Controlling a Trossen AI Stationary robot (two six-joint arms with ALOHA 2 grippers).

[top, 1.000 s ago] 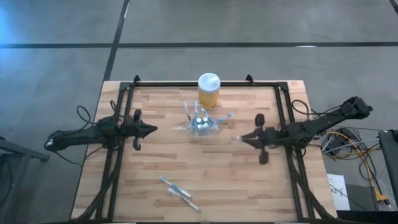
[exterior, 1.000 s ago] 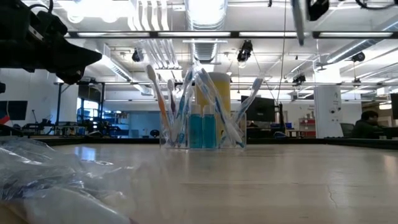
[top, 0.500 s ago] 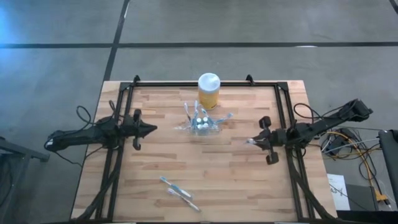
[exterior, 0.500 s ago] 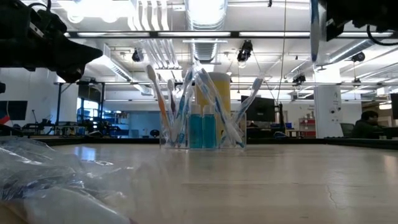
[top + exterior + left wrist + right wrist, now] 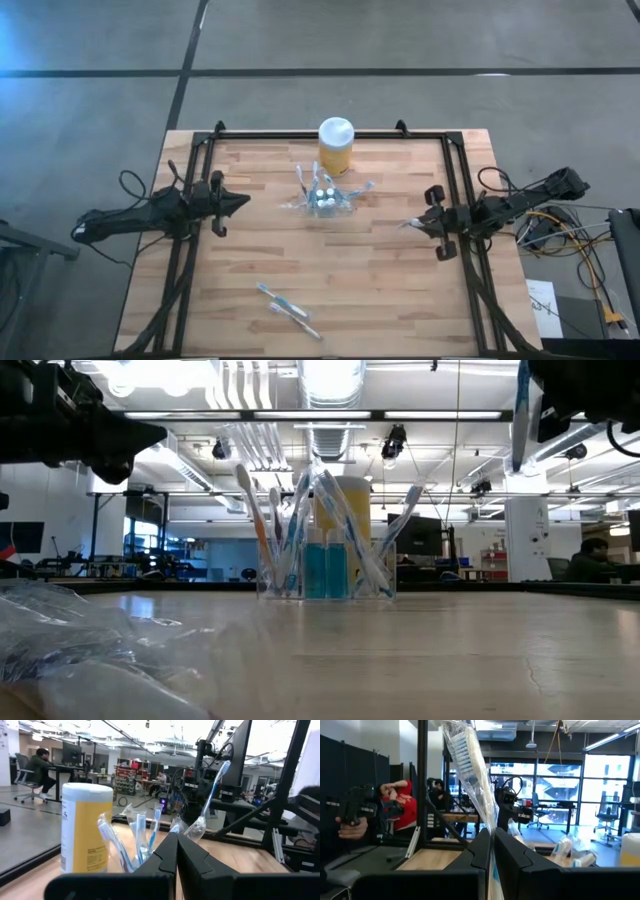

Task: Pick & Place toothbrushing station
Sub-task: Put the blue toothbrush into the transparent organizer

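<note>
The toothbrushing station, a small see-through holder with several toothbrushes and white-capped tubes, stands on the wooden table's far middle; it also shows in the low view. My right gripper hovers to its right, near the table's right edge, shut on a toothbrush in a clear wrapper. My left gripper hovers to the station's left, shut and holding nothing, pointing at the station. My right gripper pinches the wrapped toothbrush by its handle between the two fingers; the fingers hide what lies farther down. The bristle head sticks up beyond the fingertips. The toothbrush stands nearly upright, lifted clear of the table.
A taller yellow jar with a white lid stands just behind the station. Wrapped toothbrushes lie near the table's front edge, with clear wrap close to the low camera. A dark metal frame runs along the table's sides. People sit in the room beyond.
My right gripper has drawn back toward the table's right edge, away from the station, and tipped upward, keeping the wrapped toothbrush in its hold. My left gripper has tipped up a little in place.
</note>
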